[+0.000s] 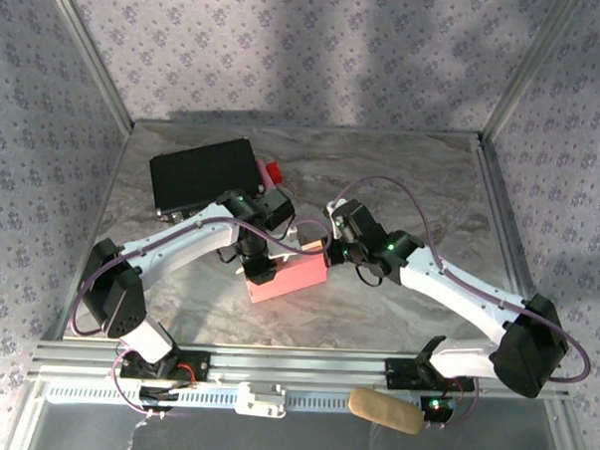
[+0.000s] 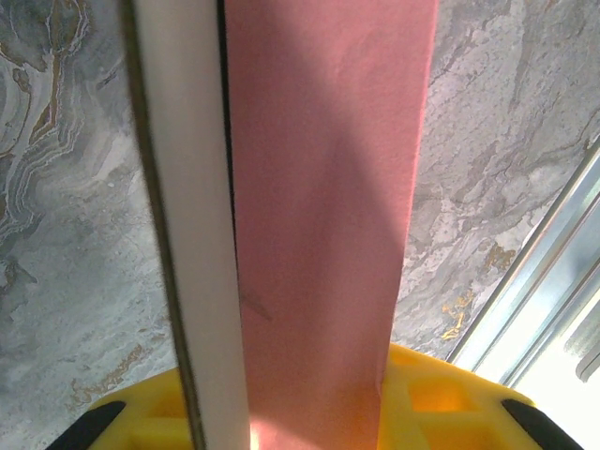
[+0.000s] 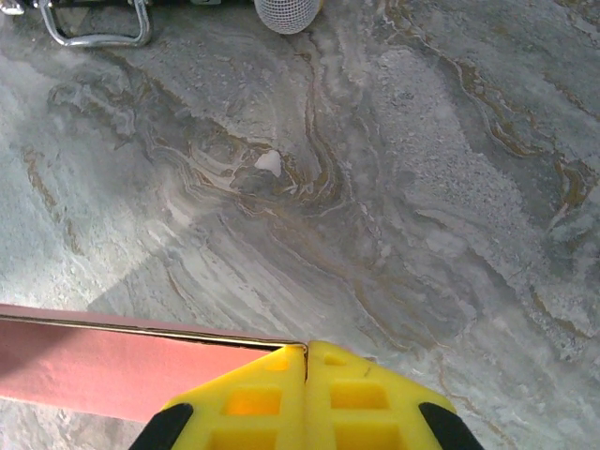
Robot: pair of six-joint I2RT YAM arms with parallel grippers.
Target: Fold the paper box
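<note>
Yellow-fingered left gripper (image 2: 298, 405) pinches thin pink cardboard paper box (image 2: 328, 234); yellow right gripper (image 3: 307, 389) pressed together, tips touching its flap edge.

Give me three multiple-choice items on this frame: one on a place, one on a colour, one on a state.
1. Where does the black case lie relative to the paper box?
A. beyond it, to the left
B. nearer the arm bases, to the right
C. on top of it

2. What colour is the box's outer face?
A. blue
B. pink
C. green

3. How do the fingers of the right claw stand?
A. spread wide
B. shut together
C. closed around the black case

Key:
1 A, the top view shows the case farther back on the left.
2 B, the box is pink in every view.
3 B, the right wrist view shows the yellow fingers meeting with no gap.
</note>
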